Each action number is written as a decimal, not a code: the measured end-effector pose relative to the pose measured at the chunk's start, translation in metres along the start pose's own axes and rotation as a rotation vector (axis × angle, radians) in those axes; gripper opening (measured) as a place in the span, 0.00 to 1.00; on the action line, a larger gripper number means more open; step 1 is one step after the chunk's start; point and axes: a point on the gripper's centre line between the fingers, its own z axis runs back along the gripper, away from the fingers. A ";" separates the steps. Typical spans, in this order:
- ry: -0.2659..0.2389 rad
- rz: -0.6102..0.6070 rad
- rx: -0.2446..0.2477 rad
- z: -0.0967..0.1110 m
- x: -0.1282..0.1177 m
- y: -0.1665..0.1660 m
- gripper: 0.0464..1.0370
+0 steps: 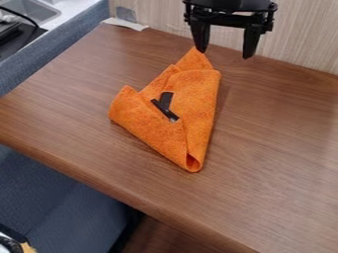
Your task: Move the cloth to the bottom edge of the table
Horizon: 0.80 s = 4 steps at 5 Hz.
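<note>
The black gripper [224,48] hangs at the top of the camera view, open, its two fingers spread apart with nothing between them. Just below and to the left of it, an orange cloth [173,108] lies folded into a rough triangle on the brown wooden table [277,148]. One tip of the cloth points up towards the gripper's left finger, and a rolled corner points down towards the table's front edge. Two short black strips [165,106] lie crossed on top of the cloth.
A wood-patterned wall [304,39] stands along the table's back edge. Tape [125,23] sits at the back left corner. Beyond a blue-grey padded border [59,43] are a sink [29,9] and a black object. The table's front edge runs diagonally down to the right.
</note>
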 end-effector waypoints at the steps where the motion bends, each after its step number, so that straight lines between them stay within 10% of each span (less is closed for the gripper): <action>1: 0.035 0.005 0.010 -0.012 -0.005 0.001 0.96; 4: 0.129 0.140 0.069 -0.023 -0.055 0.021 0.96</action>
